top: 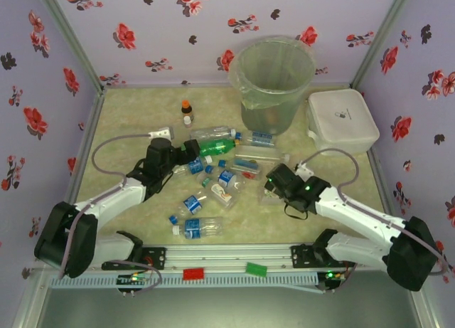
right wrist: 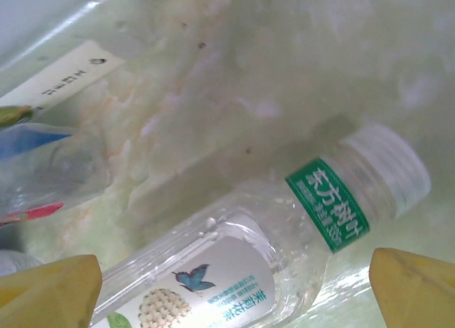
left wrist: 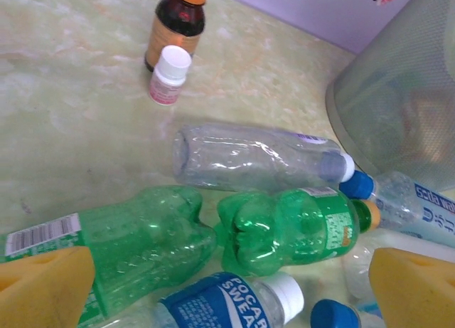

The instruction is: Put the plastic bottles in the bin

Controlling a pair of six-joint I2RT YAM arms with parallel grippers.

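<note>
Standing upper centre, the bin [top: 274, 79] hides its contents behind cloudy walls. Lower down, the left gripper [left wrist: 227, 282] gapes over two green bottles [left wrist: 284, 228]. The right gripper [right wrist: 234, 292], wide too, straddles a clear bottle [right wrist: 284, 235].

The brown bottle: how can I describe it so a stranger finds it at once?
Start at the big round bin at the back of the table and look left. The brown bottle stands upright there, beside a small white-capped bottle. It alone is dark with an orange cap; the plastic bottles nearby are clear or green and lie flat.
</note>
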